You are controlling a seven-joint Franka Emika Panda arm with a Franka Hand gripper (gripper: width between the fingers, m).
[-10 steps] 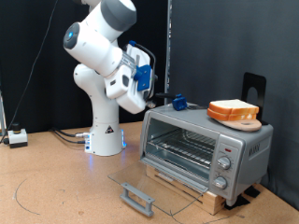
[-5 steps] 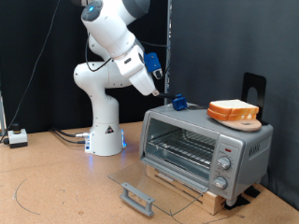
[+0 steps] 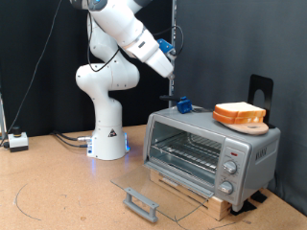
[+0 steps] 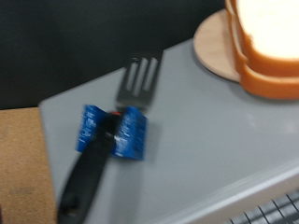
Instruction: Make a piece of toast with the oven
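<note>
The silver toaster oven (image 3: 213, 151) stands at the exterior view's right with its glass door (image 3: 144, 189) folded down flat. Its wire rack (image 3: 187, 151) is bare. Two stacked bread slices (image 3: 239, 111) lie on a round wooden board (image 3: 251, 125) on the oven's top, and they also show in the wrist view (image 4: 271, 42). A black-handled metal spatula with blue wraps (image 3: 181, 103) lies on the oven's top beside them, seen closely in the wrist view (image 4: 110, 138). My gripper (image 3: 169, 55) hangs high in the air above the oven's left end, apart from everything. Its fingers do not show in the wrist view.
The oven sits on a low wooden stand (image 3: 197, 196) on the brown table. The door's bar handle (image 3: 141, 202) juts out over the table. A black stand (image 3: 260, 91) rises behind the oven. A small white box (image 3: 16, 140) and cables lie at the exterior view's left.
The arm has swung up and toward the exterior view's right, carrying the gripper from beside the oven's left end to high above it.
</note>
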